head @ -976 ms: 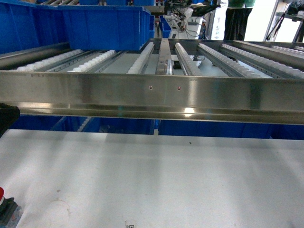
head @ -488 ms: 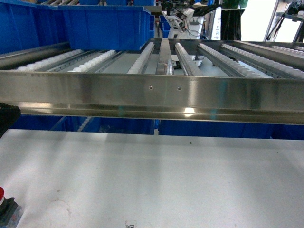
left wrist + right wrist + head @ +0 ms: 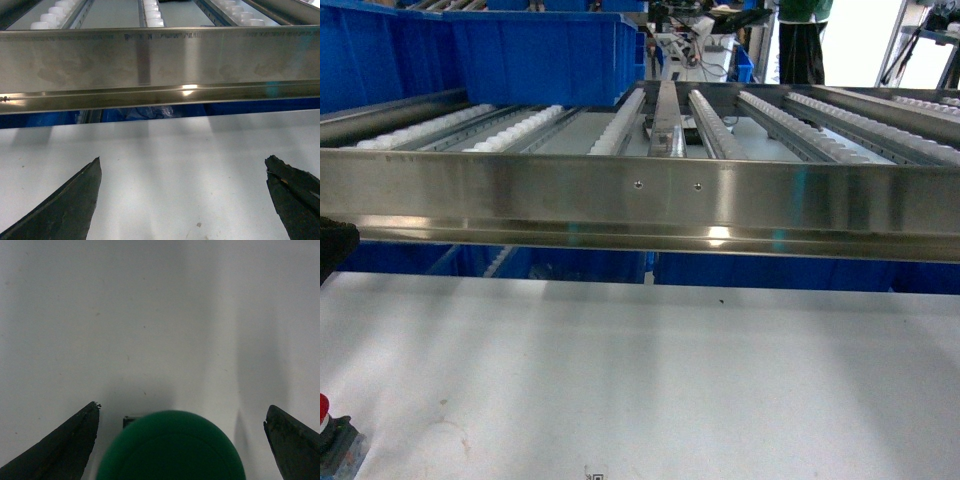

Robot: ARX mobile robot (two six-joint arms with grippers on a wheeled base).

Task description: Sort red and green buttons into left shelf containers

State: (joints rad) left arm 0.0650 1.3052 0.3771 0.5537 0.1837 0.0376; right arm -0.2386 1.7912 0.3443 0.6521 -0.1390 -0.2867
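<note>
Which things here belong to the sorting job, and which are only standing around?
Belong to the job:
- green button, between the open right gripper fingers
- red button, at the table's left edge
- large blue bin on the shelf
- open left gripper

Only around:
- steel shelf rail
- roller tracks
- white table

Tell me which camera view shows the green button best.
The right wrist view: the green button fills the lower centre between the open right tool's fingers. The head and left wrist views do not show it at all.

Left gripper (image 3: 182, 200) and right gripper (image 3: 181, 437) are both hanging with jaws spread wide; arm poses apparently indeterminable from the head view.
</note>
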